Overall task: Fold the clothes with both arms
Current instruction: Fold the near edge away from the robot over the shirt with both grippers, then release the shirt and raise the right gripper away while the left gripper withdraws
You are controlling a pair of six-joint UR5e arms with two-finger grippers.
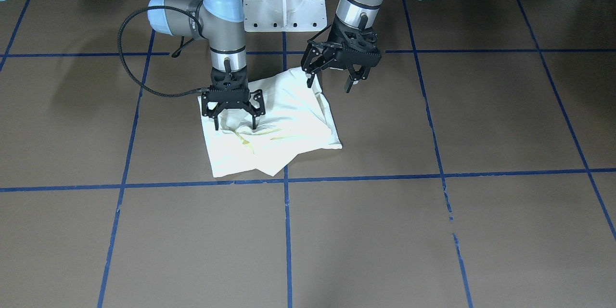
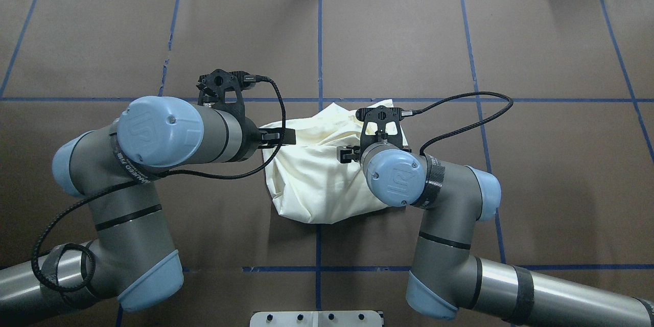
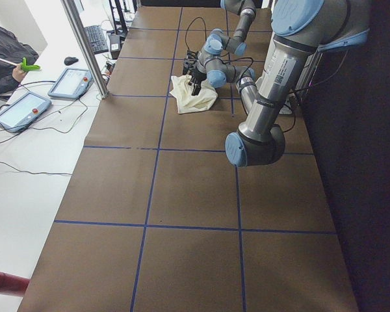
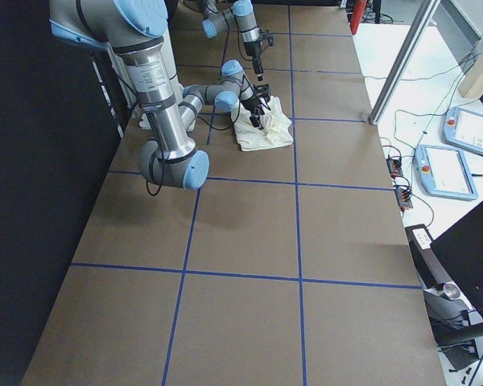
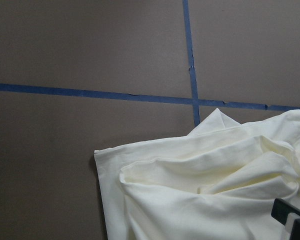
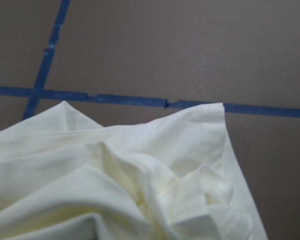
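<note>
The cream-white shirt [image 1: 288,125] lies bunched and partly folded on the brown table, plain side up, with no cat print showing. It also shows in the overhead view [image 2: 317,179] and in both wrist views [image 5: 205,190] [image 6: 115,185]. My right gripper [image 1: 235,122] points down at a slant over the shirt's side, jaws spread wide, with its fingertips at the cloth. My left gripper [image 1: 329,82] is open at the shirt's corner nearest the robot, with one finger over the cloth and the other over bare table. Neither gripper holds any cloth.
The white pedestal base [image 1: 284,0] stands behind the shirt. Blue tape lines [image 1: 287,231] grid the brown table. Beyond the table's far edge are a metal post [image 3: 84,45] and the operators' tablets [image 3: 68,81] [image 4: 467,129].
</note>
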